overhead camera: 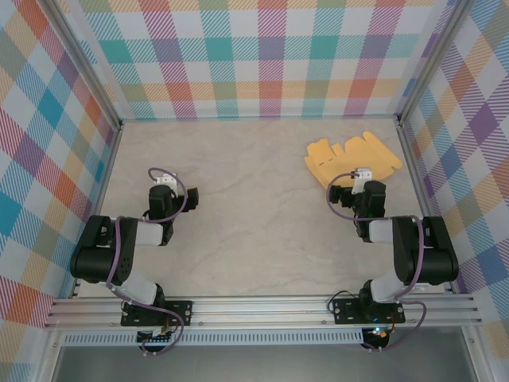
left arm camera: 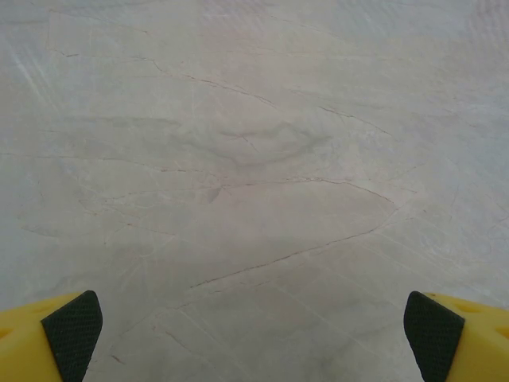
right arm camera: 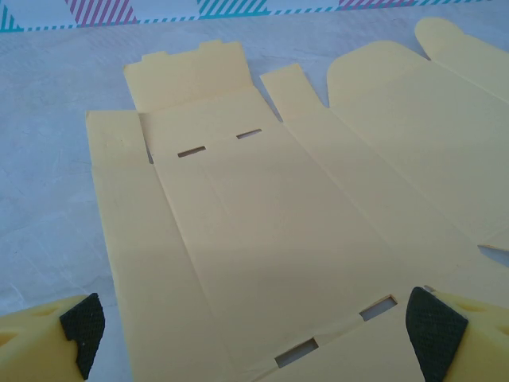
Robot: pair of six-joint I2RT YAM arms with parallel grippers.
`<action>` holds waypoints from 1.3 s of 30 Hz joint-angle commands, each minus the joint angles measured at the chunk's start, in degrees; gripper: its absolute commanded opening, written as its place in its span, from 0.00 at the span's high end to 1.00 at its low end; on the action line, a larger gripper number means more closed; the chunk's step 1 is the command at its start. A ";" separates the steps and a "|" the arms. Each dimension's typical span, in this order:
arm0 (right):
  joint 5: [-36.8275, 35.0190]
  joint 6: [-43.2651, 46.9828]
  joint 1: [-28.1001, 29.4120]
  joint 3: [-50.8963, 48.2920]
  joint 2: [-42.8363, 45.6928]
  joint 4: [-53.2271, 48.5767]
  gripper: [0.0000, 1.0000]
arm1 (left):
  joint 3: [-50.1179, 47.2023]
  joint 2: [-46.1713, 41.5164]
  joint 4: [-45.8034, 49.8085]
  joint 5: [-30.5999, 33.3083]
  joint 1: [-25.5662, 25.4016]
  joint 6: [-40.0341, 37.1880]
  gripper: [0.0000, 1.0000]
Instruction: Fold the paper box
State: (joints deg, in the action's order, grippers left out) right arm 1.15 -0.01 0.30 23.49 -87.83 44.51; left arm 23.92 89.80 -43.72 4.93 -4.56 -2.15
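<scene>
You have a pale marbled desk walled in by checked panels, with both arms drawn back near their bases; the paper box lies in the far right part of the desk, close to the right wall and well apart from the left arm; it is not a box yet, only a flat yellow-orange die-cut sheet, spread open with its flaps and rounded tabs fanned out toward the back; your right hand sits just at its near edge, and in the right wrist view the sheet runs out under and ahead of that hand, whose jaws stand wide with nothing between them; your left hand is over bare desk on the left, and its own view shows the hand just as wide and empty; judge the card as very light, thin and springy, stiff only along its panels and ready to hinge at the scored creases, so it will likely skid on the smooth desk if pushed and will dent if pinched hard; take it by a free edge or an outer flap, lifting that edge first since it lies flat, and pin a middle panel with the other hand; keep the dark pads off the small slots, which the tabs will need later
</scene>
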 commanded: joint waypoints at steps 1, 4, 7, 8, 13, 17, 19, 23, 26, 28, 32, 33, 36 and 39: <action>1.25 -0.43 -0.38 0.67 0.40 0.84 0.00 | 0.42 -0.06 -2.13 -1.09 0.89 0.22 0.00; 1.32 -0.43 -0.43 0.68 0.39 0.79 0.00 | 0.43 -0.07 -2.07 -1.12 0.87 0.23 0.00; 1.35 -0.43 -0.35 0.68 0.39 0.84 0.00 | 0.42 -0.05 -2.13 -1.11 0.85 0.24 0.00; 1.33 -0.44 -0.41 0.68 0.38 0.84 0.00 | 0.42 -0.06 -2.07 -1.12 0.87 0.24 0.00; 1.38 -0.44 -0.37 0.68 0.38 0.84 0.00 | 0.42 -0.04 -2.07 -1.09 0.91 0.23 0.00; 1.40 -0.43 -0.36 0.68 0.40 0.80 0.00 | 0.43 -0.06 -2.07 -1.10 0.80 0.27 0.00; 1.38 -0.45 -0.38 0.67 0.38 0.84 0.00 | 0.42 -0.06 -2.07 -1.09 0.83 0.22 0.00; 1.36 -0.44 -0.38 0.68 0.38 0.84 0.00 | 0.43 -0.04 -2.07 -1.13 0.86 0.26 0.00; 1.40 -0.44 -0.32 0.68 0.38 0.84 0.00 | 0.47 -0.06 -2.09 -1.10 0.88 0.22 0.00; 1.35 -0.47 -0.38 0.68 0.38 0.84 0.00 | 0.42 -0.06 -2.10 -1.14 0.93 0.24 0.00; 1.40 -0.50 -0.39 0.68 0.38 0.84 0.00 | 0.42 -0.06 -2.07 -1.08 0.91 0.22 0.00; 1.40 -0.51 -0.44 0.68 0.38 0.82 0.00 | 0.45 -0.07 -2.15 -1.12 0.90 0.22 0.00; -1.26 -1.85 -0.38 1.22 2.29 -1.39 0.00 | 0.16 -1.26 -1.76 0.79 0.87 0.87 0.00; -4.11 -3.31 -0.52 2.46 9.12 -10.48 0.00 | 1.02 -6.63 4.00 5.92 0.22 2.09 0.00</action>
State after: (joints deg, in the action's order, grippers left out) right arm -0.62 -1.26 0.27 23.68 -84.82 40.16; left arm 23.92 88.40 -42.50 6.57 -4.58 -1.50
